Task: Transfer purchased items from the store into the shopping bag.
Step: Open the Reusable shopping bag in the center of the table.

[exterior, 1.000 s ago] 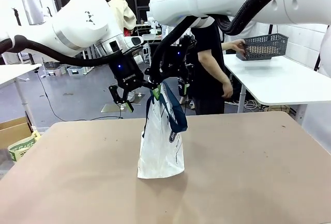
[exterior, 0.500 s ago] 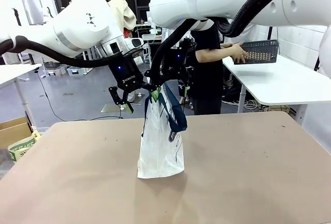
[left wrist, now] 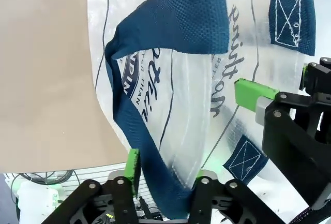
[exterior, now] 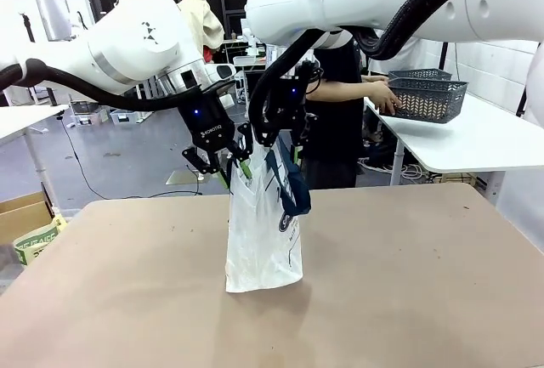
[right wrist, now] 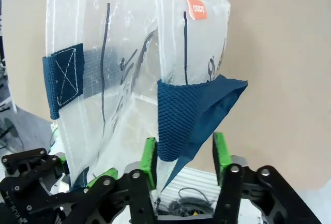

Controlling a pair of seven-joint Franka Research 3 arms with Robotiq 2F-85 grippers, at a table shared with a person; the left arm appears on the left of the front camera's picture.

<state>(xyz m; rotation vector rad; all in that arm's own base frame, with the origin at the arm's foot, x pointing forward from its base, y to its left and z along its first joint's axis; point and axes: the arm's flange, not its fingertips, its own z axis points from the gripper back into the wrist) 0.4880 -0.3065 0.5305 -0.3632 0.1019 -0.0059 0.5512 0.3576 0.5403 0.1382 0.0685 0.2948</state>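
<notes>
1. The shopping bag (exterior: 263,240) stood upright on the tan surface (exterior: 408,291), probably so that its mouth faced up for loading.
2. The left gripper (left wrist: 168,175) had its fingers spread astride a navy strap (left wrist: 150,146). The right gripper (right wrist: 183,159) likewise straddled the other strap (right wrist: 191,113), with a gap still showing, apparently to part the mouth.
3. The bag looked empty. The store basket (exterior: 433,100) sat well apart on a white surface (exterior: 476,143), at the person's hand (exterior: 384,96); its contents were unreadable.

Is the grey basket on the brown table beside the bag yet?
No, the grey basket sits on the white side table at far right, with the person's hand on it, apart from the bag.
</notes>
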